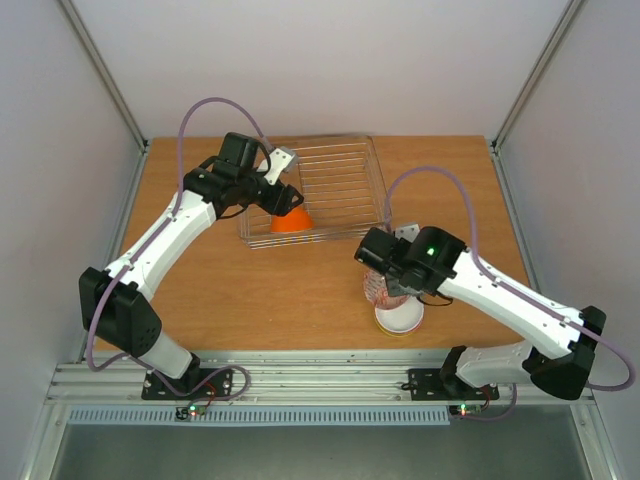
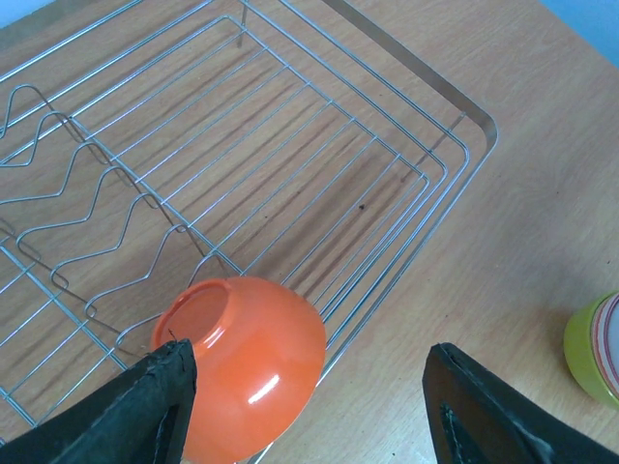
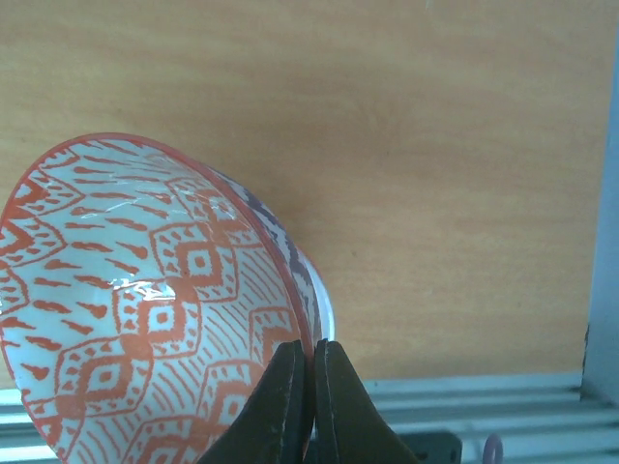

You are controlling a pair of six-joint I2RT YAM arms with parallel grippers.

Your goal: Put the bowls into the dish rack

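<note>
Top external view: the left fingers (image 1: 287, 203) stand wide apart over the near edge of the wire dish rack (image 1: 378, 180), straddling an upturned orange bowl (image 1: 291, 219) that leans there, ungripped. Above the wooden worktop (image 1: 250, 290), well apart from the rack, the right fingers (image 1: 385, 285) are pinched together on the rim of a tilted red-patterned bowl (image 1: 377, 289). It hangs just beside a white bowl (image 1: 399, 318) nested in a yellow-green bowl (image 1: 392, 333).
</note>
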